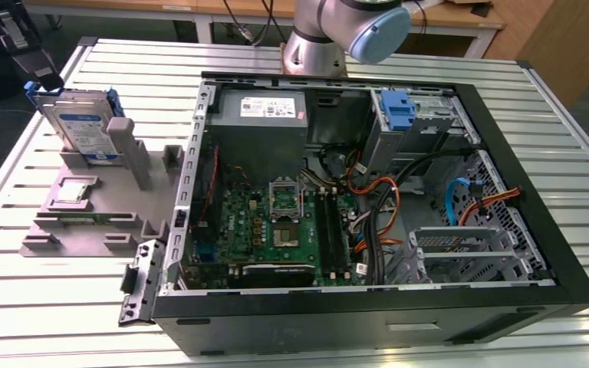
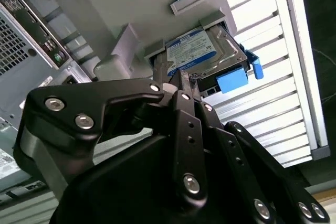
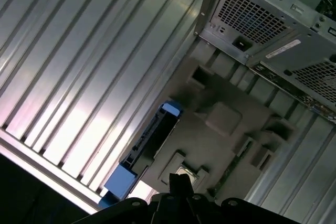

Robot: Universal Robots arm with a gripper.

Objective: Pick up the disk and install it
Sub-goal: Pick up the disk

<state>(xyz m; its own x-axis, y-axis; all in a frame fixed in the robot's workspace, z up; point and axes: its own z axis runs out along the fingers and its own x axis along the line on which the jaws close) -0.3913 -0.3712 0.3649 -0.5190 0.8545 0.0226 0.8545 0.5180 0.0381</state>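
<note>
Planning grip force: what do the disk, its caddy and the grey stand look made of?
Disk: casing looks like metal, matte silver-grey with dull glints along its edges.
Caddy: probably moulded plastic, uniform bright blue, smooth.
Stand: likely plastic, perhaps printed; flat matte grey, blocky shapes.

No print is legible. The disk [image 2: 205, 56] carries a white-and-blue label and the power supply [image 1: 261, 123] a white one, both too small to read.

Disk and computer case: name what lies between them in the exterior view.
In the exterior view, a tall post and a shorter block of the grey holder stand between the upright disk and the case.
</note>
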